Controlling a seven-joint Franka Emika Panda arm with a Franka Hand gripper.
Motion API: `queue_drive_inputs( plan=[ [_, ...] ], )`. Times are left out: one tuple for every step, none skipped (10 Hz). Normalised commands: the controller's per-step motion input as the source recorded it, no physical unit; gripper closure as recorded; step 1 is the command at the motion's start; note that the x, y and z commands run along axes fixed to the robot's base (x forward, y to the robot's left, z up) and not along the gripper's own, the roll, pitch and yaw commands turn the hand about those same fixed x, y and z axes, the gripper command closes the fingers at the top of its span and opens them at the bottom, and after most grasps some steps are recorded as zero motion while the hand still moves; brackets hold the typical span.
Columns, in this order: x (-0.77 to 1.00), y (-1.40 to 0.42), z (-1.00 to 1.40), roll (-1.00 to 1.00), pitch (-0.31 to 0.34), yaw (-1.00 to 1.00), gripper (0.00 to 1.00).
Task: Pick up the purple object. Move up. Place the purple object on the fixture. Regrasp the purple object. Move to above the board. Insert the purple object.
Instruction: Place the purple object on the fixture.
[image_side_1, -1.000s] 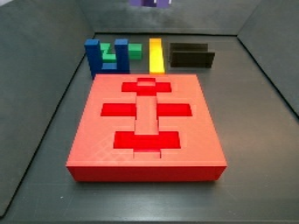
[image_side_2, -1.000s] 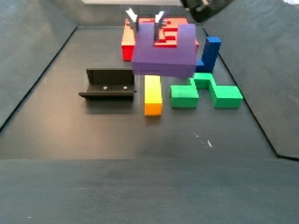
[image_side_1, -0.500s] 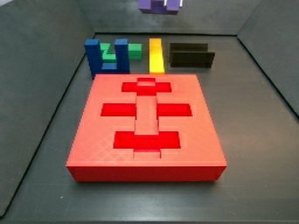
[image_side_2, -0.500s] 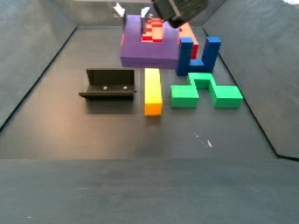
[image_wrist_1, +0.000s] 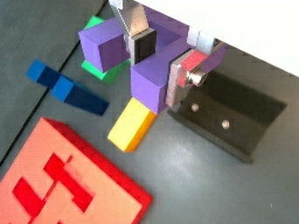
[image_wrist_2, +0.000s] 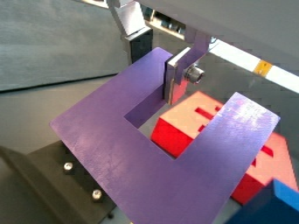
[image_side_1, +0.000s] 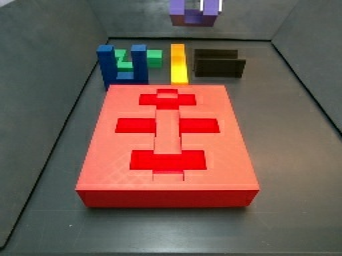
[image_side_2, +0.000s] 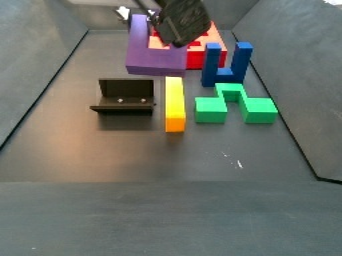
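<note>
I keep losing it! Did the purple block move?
Yes. The purple object, held by the gripper, slid sideways and farther off, away from the blue block.

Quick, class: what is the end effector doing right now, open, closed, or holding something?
End effector: closed on the purple object, holding it in the air above the fixture.

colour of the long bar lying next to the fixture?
Yellow bar, clearest in a side view, beside the fixture; gripper hovers above.

We see even, soft overhead light, faint shadows, all views low-res; the gripper (image_wrist_1: 163, 54) and purple object (image_wrist_2: 152, 149) look fairly sharp close up in both wrist views.
</note>
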Motion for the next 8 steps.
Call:
queue_drive_inputs(
  plan=[
    [0.95, -0.04, -0.26, -0.5, 0.243, 0.0, 1.0],
    [0.83, -0.04, -0.13, -0.14, 0.574, 0.15, 1.0],
    [0.84, -0.1, -0.18, -0.08, 0.583, 0.11, 1.0],
    [1.0, -0.15, -0.1, -0.15, 0.266, 0.02, 1.0],
    [1.0, -0.14, -0.06, -0.2, 0.037, 0.0, 1.0],
    [1.0, -0.12, -0.11, -0.2, 0.0, 0.0, 1.0],
    [1.0, -0.09, -0.15, -0.2, 0.0, 0.0, 1.0],
    [1.0, 0.0, -0.21, -0.23, -0.02, 0.0, 1.0]
  ],
)
